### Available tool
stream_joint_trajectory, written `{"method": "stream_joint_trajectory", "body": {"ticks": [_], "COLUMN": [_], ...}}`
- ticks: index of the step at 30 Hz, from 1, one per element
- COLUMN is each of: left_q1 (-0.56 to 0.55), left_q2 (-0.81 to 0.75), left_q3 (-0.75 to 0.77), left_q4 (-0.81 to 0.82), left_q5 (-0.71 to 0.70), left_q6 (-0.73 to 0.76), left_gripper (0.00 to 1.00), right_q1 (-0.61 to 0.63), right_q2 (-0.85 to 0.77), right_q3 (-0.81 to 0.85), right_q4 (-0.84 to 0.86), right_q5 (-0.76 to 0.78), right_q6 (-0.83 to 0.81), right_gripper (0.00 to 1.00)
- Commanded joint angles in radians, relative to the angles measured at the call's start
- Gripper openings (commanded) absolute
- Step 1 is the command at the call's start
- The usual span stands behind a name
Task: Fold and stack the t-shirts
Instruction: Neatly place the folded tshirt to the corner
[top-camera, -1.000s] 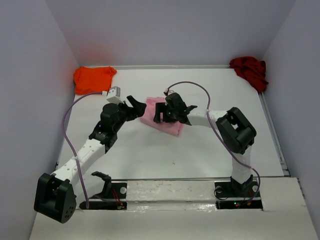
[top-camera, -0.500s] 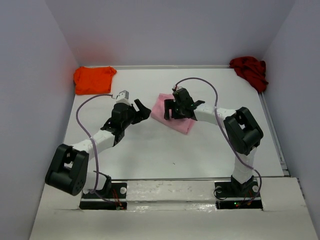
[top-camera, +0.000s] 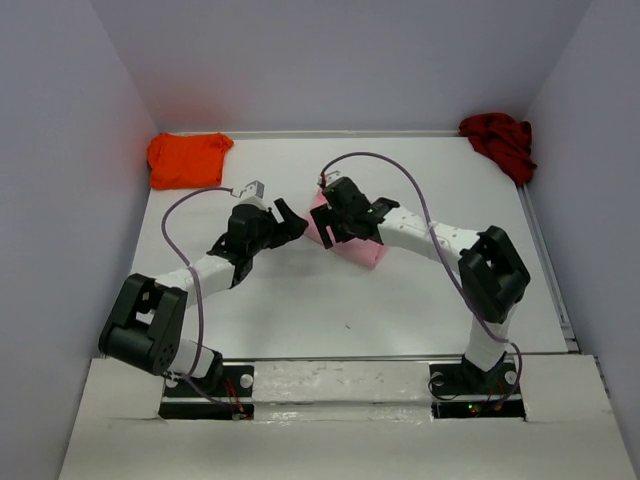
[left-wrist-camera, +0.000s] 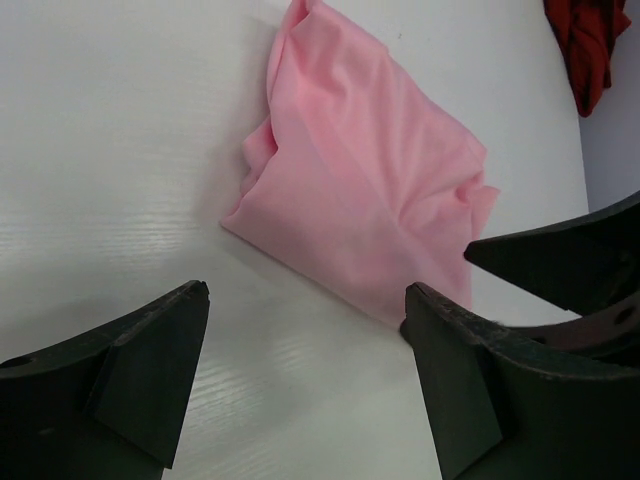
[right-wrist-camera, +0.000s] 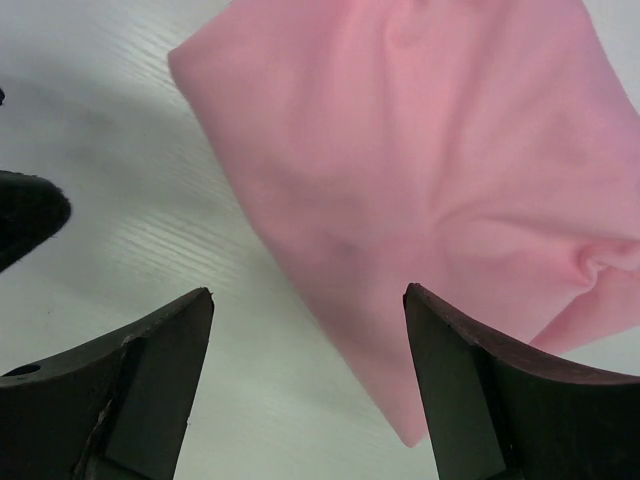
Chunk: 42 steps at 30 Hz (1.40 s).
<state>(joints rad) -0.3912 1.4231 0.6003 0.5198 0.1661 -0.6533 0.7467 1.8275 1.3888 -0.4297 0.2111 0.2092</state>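
Top external view. I see the left gripper (top-camera: 289, 221) at centre frame with its jaws spread wide and nothing between them. It sits just left of the pink t-shirt (top-camera: 362, 250). The right gripper (top-camera: 336, 220) is over the shirt's left part, jaws likewise spread; from this view I cannot tell whether it touches the cloth. The pink t-shirt lies as a compact folded shape in the middle of the table (top-camera: 400, 300). The orange t-shirt (top-camera: 188, 158) lies in the upper left corner of the table. The dark red t-shirt (top-camera: 498, 140) is bunched in the upper right corner. All three are well apart.

Left wrist view. The left gripper (left-wrist-camera: 307, 295) has both fingers (left-wrist-camera: 140, 375) low in frame, wide apart, holding nothing. The pink t-shirt (left-wrist-camera: 360, 190) fills the upper centre, wrinkled, its lower edge just above the fingertips. The dark red t-shirt (left-wrist-camera: 585, 40) shows at upper right. Black parts of the right gripper (left-wrist-camera: 570, 260) enter from the right edge.

Right wrist view. The right gripper (right-wrist-camera: 308, 293) stands wide open over the table, gripping nothing. The pink t-shirt (right-wrist-camera: 420, 150) covers the upper right, and one corner reaches down between the fingers. A dark tip of the left gripper (right-wrist-camera: 25, 215) shows at the left edge.
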Motion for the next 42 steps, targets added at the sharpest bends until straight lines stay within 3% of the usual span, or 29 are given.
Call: {"method": "stream_joint_trajectory", "body": {"ticks": [1,14,18,20,21,24,31,35,42], "left_q1": [0.000,0.020,0.035,0.044,0.048,0.054,0.095,0.133,0.158], "left_q2": [-0.076,-0.139,-0.167,-0.168,-0.158,-0.127,0.101,0.278,0.457], "left_q3": [0.009,-0.014,-0.034,-0.039,-0.039,-0.045,-0.068,-0.065,-0.080], "left_q4": [0.033,-0.009,-0.010,-0.010,-0.010,0.012,0.173,0.374,0.655], "left_q5": [0.010,-0.017,-0.033,-0.034,-0.034,-0.019,0.134,0.307,0.401], "left_q6": [0.001,0.020,0.017,0.018,0.018,0.008,-0.084,-0.176,-0.331], "left_gripper": [0.89,0.89,0.89,0.90,0.90,0.90,0.92,0.92,0.92], "right_q1": [0.079,0.079,0.079,0.079,0.079,0.079,0.088,0.088,0.088], "right_q2": [0.074,0.203,0.234,0.249,0.248,0.231,0.167,0.130,0.052], "right_q3": [0.081,0.099,0.099,0.090,0.085,0.066,-0.008,-0.022,-0.050], "right_q4": [-0.086,0.012,0.034,0.037,0.037,0.039,0.057,0.065,0.066], "right_q5": [0.157,0.274,0.264,0.263,0.257,0.252,0.248,0.228,0.203], "right_q6": [-0.109,-0.180,-0.189,-0.188,-0.185,-0.174,-0.168,-0.168,-0.163], "right_gripper": [0.82,0.82,0.75,0.56,0.36,0.00,0.00,0.00,0.00]}}
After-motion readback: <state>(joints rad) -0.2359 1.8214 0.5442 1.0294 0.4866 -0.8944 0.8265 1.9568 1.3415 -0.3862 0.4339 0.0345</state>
